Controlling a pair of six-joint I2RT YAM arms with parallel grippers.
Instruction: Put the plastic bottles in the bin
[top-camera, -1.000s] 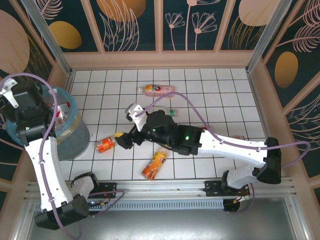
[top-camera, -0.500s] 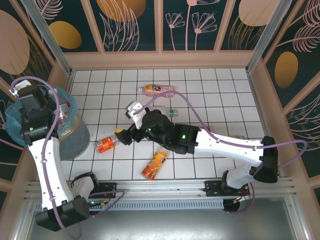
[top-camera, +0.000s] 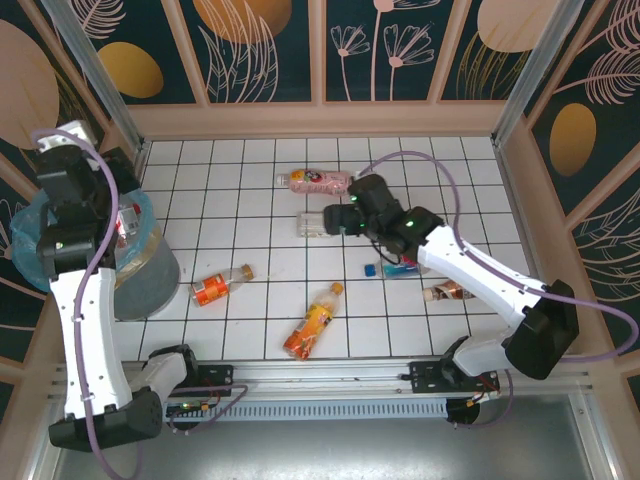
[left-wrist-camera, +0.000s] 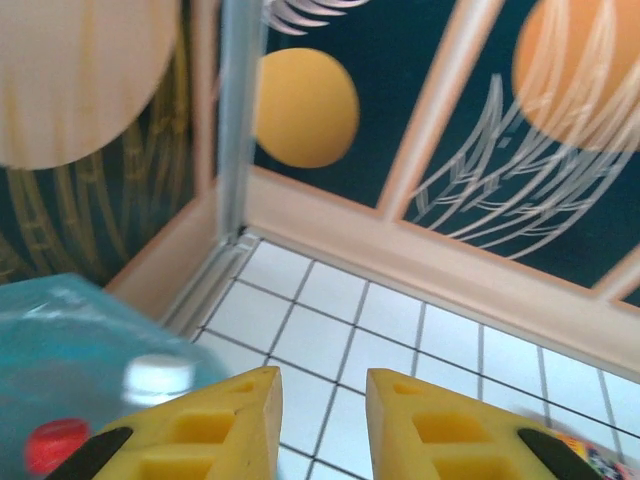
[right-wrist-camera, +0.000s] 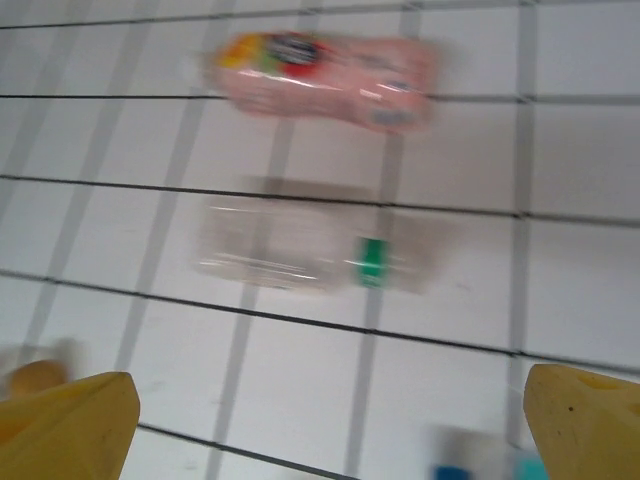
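Note:
My left arm (top-camera: 75, 200) is raised over the bin (top-camera: 150, 275), a grey tub lined with a light-blue bag (left-wrist-camera: 70, 340). Bottles lie inside it, showing a white cap (left-wrist-camera: 158, 375) and a red cap (left-wrist-camera: 55, 440). The left gripper (left-wrist-camera: 322, 400) has a narrow gap with nothing in it. My right gripper (right-wrist-camera: 330, 420) stands wide open above a clear bottle (right-wrist-camera: 300, 248) with a green band. A pink bottle (right-wrist-camera: 325, 72) lies just beyond. More bottles lie on the tiles: red-labelled (top-camera: 218, 287), orange (top-camera: 312, 325), blue (top-camera: 400, 267) and another (top-camera: 450, 291).
The tiled floor (top-camera: 250, 160) is walled in by wooden panels at the back and sides. A metal post (left-wrist-camera: 235, 120) stands in the back left corner near the bin. A small blue cap (top-camera: 371, 268) lies beside the right arm.
The right arm has swung from the red-labelled bottle at the left-middle back and to the right, over the clear bottle. The left arm has shifted toward the back above the bin.

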